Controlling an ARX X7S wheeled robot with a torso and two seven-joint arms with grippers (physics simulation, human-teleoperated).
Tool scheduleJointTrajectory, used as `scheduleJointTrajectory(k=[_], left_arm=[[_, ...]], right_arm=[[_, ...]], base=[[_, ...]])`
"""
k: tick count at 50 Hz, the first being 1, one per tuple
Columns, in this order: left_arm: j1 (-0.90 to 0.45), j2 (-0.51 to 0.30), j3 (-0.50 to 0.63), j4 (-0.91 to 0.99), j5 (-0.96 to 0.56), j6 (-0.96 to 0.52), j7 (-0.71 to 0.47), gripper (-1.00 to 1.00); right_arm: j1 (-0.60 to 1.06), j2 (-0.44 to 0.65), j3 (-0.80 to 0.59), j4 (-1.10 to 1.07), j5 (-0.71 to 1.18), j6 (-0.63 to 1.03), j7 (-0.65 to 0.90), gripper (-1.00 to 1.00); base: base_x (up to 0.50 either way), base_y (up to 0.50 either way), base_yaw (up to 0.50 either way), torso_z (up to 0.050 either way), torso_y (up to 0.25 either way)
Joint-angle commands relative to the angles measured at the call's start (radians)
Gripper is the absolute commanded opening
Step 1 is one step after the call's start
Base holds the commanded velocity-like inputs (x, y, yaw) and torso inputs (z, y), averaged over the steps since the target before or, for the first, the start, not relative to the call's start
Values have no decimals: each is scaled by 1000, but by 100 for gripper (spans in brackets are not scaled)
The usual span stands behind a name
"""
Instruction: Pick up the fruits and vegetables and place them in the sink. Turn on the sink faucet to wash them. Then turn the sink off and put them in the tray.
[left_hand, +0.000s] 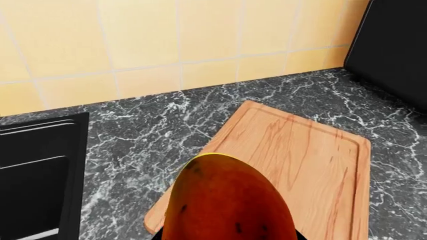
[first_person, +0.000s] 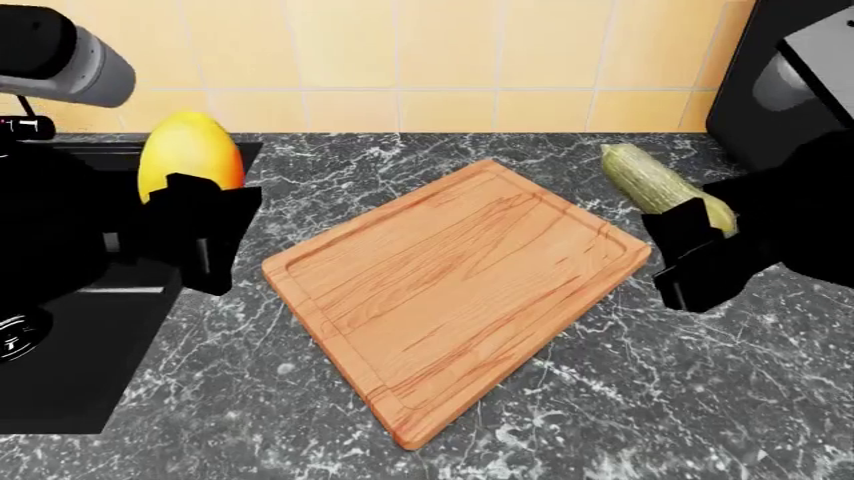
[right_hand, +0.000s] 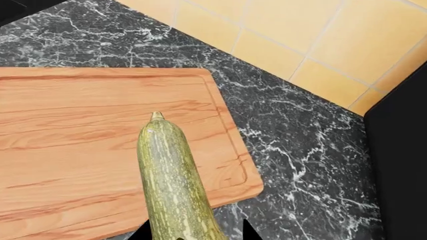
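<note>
While the tray (first_person: 454, 285) lies bare on the marble counter (first_person: 641, 400), both arms hang beside it with produce. Left gripper (first_person: 200, 225) is clamped on the mango (first_person: 187, 155), held up off the counter between tray and sink (first_person: 67, 370) (its red blush fills the wrist view). Right gripper (first_person: 694, 255) is closed around the squash (first_person: 654, 185), its free end angling toward the tiled wall (first_person: 441, 60), just off the tray's right corner.

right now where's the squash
In the head view the squash is held up in the right gripper, at the right of the tray over the dark marble counter, just off the tray's right corner.
</note>
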Motion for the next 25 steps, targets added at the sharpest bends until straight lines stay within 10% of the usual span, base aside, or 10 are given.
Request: scheduleJointTrajectory(k=[1, 25], left_arm=[[-51, 67, 4, -51, -8, -18, -31, -100], [-54, 96, 7, -64, 0, -37, -26, -100]], right_arm=[[69, -179, -33, 222, -106, 79, -10, -100], [64, -675, -249, 808, -595, 162, -524, -100]], base=[[0, 0, 0, 0, 0], [0, 0, 0, 1, 2]])
